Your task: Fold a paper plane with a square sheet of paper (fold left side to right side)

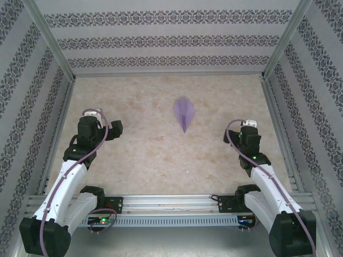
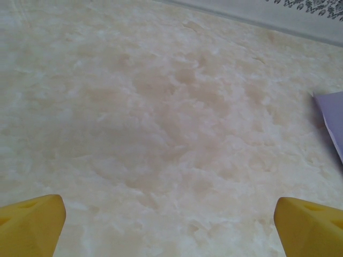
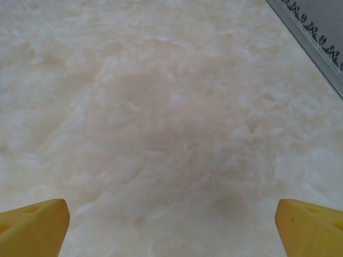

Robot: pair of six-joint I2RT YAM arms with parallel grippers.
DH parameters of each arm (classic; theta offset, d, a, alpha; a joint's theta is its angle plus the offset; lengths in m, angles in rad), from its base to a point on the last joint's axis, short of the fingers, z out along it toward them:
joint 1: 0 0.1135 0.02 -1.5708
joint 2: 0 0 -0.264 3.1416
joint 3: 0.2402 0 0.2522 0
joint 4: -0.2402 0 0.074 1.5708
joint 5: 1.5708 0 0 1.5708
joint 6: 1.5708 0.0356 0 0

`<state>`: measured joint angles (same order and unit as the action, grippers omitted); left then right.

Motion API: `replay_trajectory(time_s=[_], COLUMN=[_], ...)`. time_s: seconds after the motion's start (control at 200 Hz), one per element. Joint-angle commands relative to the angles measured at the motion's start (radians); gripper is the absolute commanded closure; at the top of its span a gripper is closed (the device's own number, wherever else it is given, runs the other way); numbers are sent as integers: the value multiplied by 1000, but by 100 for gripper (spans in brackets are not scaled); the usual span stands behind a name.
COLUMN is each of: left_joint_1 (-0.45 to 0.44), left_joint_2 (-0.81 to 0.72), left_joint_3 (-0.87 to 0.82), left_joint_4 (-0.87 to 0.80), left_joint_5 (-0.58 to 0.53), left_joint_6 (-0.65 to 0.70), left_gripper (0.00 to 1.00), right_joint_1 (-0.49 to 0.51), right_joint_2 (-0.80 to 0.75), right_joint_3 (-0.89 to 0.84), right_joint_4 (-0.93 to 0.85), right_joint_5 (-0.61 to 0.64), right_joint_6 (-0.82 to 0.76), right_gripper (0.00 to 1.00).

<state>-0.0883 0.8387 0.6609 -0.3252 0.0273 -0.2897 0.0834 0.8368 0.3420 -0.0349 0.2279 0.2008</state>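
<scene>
Since the paper plane (image 1: 184, 113) lies finished mid-tabletop (image 1: 144, 155), well apart from both arms, the folding looks complete, with nothing evidently left. It is a slim lavender dart, centre-creased, with its sharp point toward the arm bases. The left fingers (image 2: 32, 225) and right fingers (image 3: 32, 225) stand spread, holding nothing.

Lab booth: wallpapered panels (image 1: 166, 40), aluminium frame (image 1: 53, 43)

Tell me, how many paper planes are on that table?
1. The plane lies on the table, about centred left to right, toward the far side, its tip pointing at the near edge. Nothing seems hidden.
</scene>
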Motion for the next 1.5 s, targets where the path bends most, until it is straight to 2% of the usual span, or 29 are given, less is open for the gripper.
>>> replay_trajectory(time_s=[0.0, 0.145, 0.3, 0.46, 0.894, 1.004, 1.219, 1.339, 1.499], left_joint_1=[18, 21, 24, 34, 61, 64, 70, 71, 73], left_joint_2=[-1, 17, 39, 54, 79, 82, 87, 89, 93], left_joint_3=[-9, -11, -22, -43, -58, -60, -63, -70, -93], left_joint_4=[37, 48, 72, 88, 101, 103, 114, 127, 159], left_joint_5=[-30, -40, -47, -59, -63, -63, -62, -55, -84], left_joint_6=[33, 37, 35, 41, 50, 51, 47, 43, 51], left_gripper=[0, 0, 0, 0, 0, 0, 0, 0, 0], right_joint_1=[-14, -39, -48, -58, -63, -62, -83, -95, -93], right_joint_2=[18, 125, 269, 428, 637, 690, 697, 686, 688], right_joint_3=[-96, -91, -102, -70, -78, -105, -63, -4, -4], right_joint_4=[325, 413, 673, 863, 1098, 1217, 1153, 1002, 1006], right_joint_5=[-5, -52, -104, -161, -212, -211, -197, -175, -172], right_joint_6=[-115, -132, -131, -141, -185, -181, -148, -125, -126], right_gripper=[2, 2, 2, 2, 2, 2, 2, 2, 2])
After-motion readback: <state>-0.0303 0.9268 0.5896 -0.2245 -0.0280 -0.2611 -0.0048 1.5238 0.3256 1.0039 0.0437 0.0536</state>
